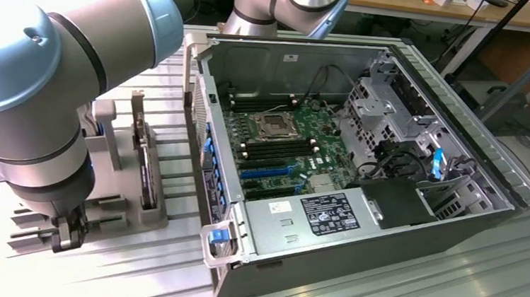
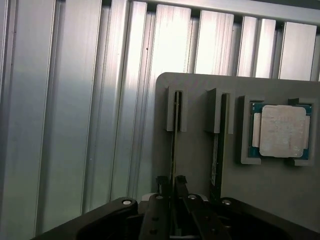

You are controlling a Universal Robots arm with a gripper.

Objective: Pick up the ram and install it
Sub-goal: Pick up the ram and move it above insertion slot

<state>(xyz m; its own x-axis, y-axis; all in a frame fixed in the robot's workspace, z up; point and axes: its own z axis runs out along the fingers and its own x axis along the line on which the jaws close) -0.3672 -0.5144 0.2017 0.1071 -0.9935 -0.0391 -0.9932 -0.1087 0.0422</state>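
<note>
Grey holder (image 2: 195, 150) sits beneath my pincer (image 2: 170, 182), which straddles the ram (image 2: 173, 145) standing edgewise in its slot; gripped or not, I cannot tell. The wrist view adds a processor (image 2: 282, 131) in the holder's recess; the exterior view, the open computer case (image 1: 281, 65) holding its motherboard (image 1: 293, 151).

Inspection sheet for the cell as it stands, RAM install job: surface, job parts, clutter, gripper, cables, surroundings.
Surface: ribbed aluminium table.
Job's things: ram stands on edge in a slot of the gray holder. The open computer case lies beside the holder, with the motherboard exposed.
Clutter: second board in the next slot; processor chip in its recess on the holder.
Grippers: gripper is down at the holder, in line with the ram.
Cables: black cables inside the case.
Surroundings: wooden bench behind; no person seen.
</note>
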